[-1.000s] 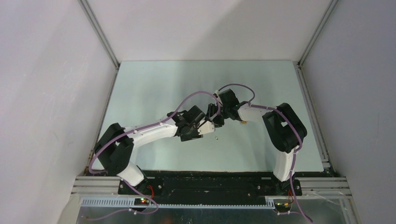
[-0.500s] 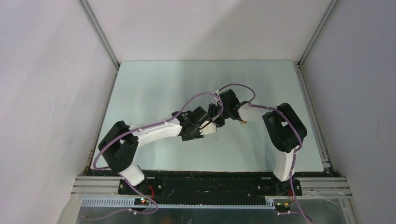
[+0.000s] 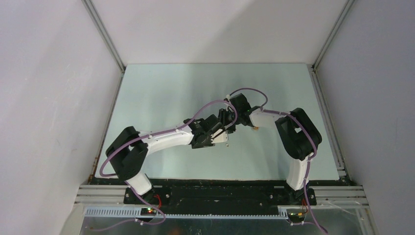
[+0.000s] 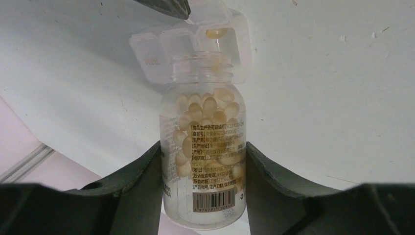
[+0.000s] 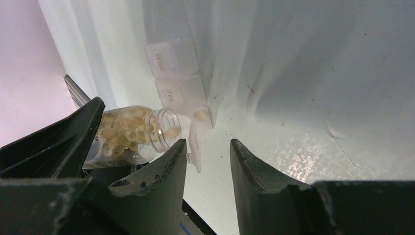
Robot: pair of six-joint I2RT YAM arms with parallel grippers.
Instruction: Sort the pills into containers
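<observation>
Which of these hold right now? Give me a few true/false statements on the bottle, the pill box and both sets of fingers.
1. The left fingers grip a clear bottle holding many pills. True.
2. The bottle is capped. False: its mouth is open and points at the pill box.
3. One compartment of the pill box is open with a pill inside. True.
4. The right fingers are clamped on the bottle. False: they stand apart beside the pill box, with bare table showing between them; only the left fingers hold the bottle.
</observation>
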